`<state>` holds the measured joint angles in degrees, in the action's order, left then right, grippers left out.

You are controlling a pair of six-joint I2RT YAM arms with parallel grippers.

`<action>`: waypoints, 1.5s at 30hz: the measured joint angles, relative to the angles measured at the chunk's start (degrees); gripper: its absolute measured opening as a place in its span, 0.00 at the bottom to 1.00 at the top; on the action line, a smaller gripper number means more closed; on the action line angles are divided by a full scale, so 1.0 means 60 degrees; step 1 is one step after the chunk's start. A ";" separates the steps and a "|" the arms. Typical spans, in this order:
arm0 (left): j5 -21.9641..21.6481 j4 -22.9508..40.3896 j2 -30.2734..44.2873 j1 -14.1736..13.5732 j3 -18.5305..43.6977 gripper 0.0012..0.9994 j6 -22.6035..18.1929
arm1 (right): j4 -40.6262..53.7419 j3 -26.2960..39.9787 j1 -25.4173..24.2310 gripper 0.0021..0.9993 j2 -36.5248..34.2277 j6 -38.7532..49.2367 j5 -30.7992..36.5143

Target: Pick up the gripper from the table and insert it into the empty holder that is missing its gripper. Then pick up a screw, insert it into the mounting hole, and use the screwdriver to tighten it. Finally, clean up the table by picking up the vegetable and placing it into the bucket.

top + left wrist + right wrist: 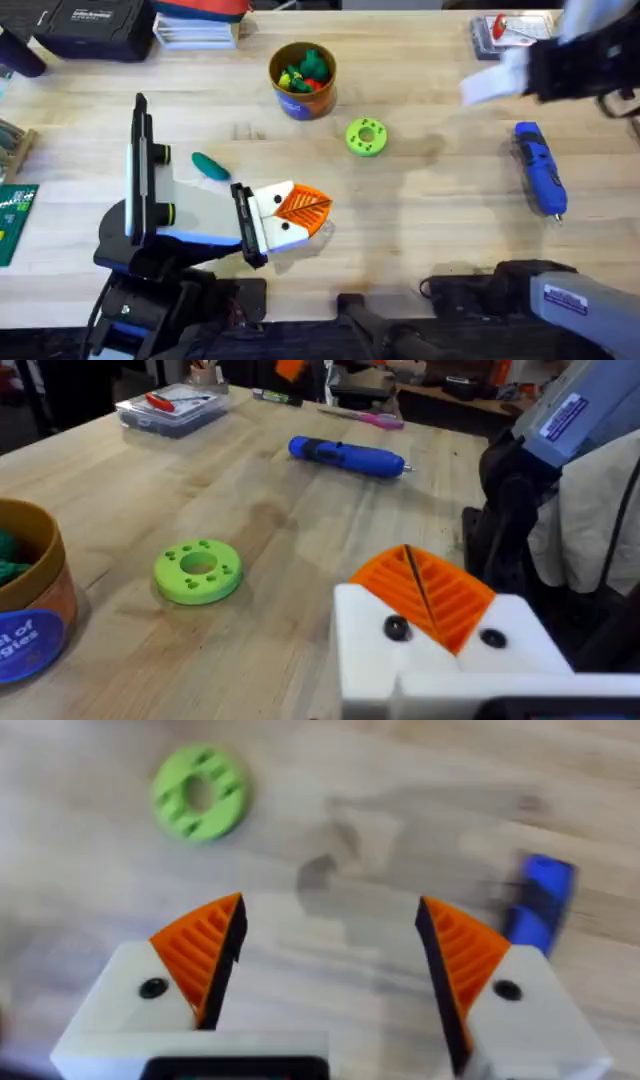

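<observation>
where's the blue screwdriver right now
In the overhead view the screwdriver lies on the table's right side, well right of the green ring. The right gripper hangs open above it.

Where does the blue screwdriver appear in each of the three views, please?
Overhead: the screwdriver lies at the right, on the table.
Left wrist: screwdriver at upper centre.
Right wrist: screwdriver at the right edge, blurred.
Shared landmark: the green ring.
</observation>
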<state>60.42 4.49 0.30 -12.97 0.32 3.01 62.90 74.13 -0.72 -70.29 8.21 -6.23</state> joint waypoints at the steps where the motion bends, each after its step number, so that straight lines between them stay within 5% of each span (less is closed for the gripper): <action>1: -0.0001 0.0000 0.0003 0.0000 0.0000 0.00 0.0003 | -0.0293 0.0000 -0.0468 0.99 -0.0043 0.0012 0.0060; 8: -0.0001 0.0000 0.0000 0.0000 0.0000 0.00 0.0002 | -0.1238 0.0000 -0.2390 0.99 -0.0376 0.0323 0.0177; 19: 0.0000 0.0000 0.0002 0.0000 0.0000 0.00 0.0002 | -0.1017 -0.0004 -0.4221 0.99 -0.1531 0.2193 0.0190; 45: 0.0000 0.0000 0.0003 0.0000 0.0000 0.00 0.0003 | -0.0950 -0.0004 -0.4568 0.99 -0.4981 0.5648 0.1256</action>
<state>60.42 4.49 0.32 -12.97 0.32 3.03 57.20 74.11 -28.13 -100.18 42.10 1.31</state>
